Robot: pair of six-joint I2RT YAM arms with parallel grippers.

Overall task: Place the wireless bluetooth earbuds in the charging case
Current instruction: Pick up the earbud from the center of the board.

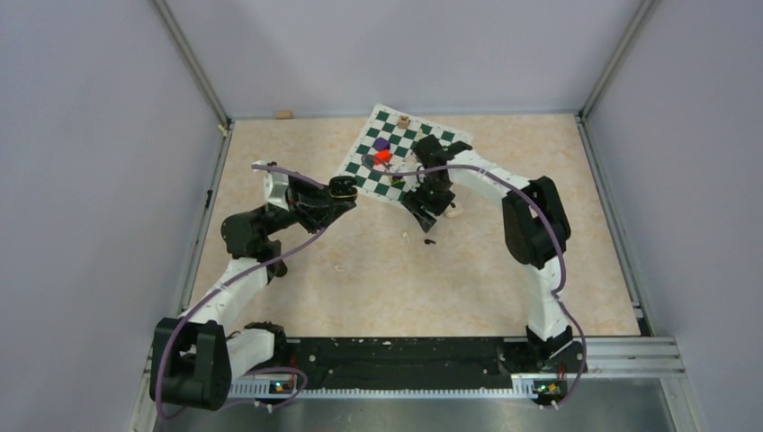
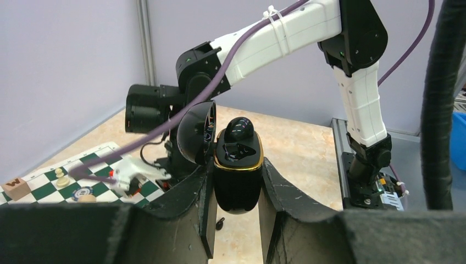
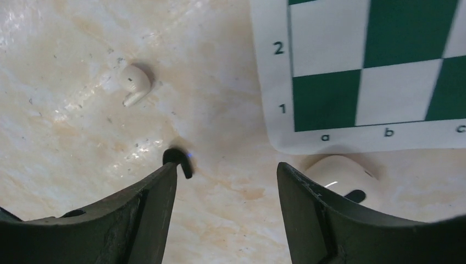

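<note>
you're at the pick-up step: a black earbud point(image 3: 178, 160) lies on the table point(image 3: 231, 110), just off one fingertip of your right gripper point(image 3: 225, 169). its jaws are partway apart with nothing between them. i'd shift sideways so the bud sits in the gap before you squeeze. your left gripper point(image 2: 236, 165) is clamped on the charging case point(image 2: 236, 190), which is hinged open and ready. further out, a white earbud point(image 3: 134, 82), a white pod point(image 3: 336, 171) and the chessboard point(image 3: 324, 38) crowd the spot.
</note>
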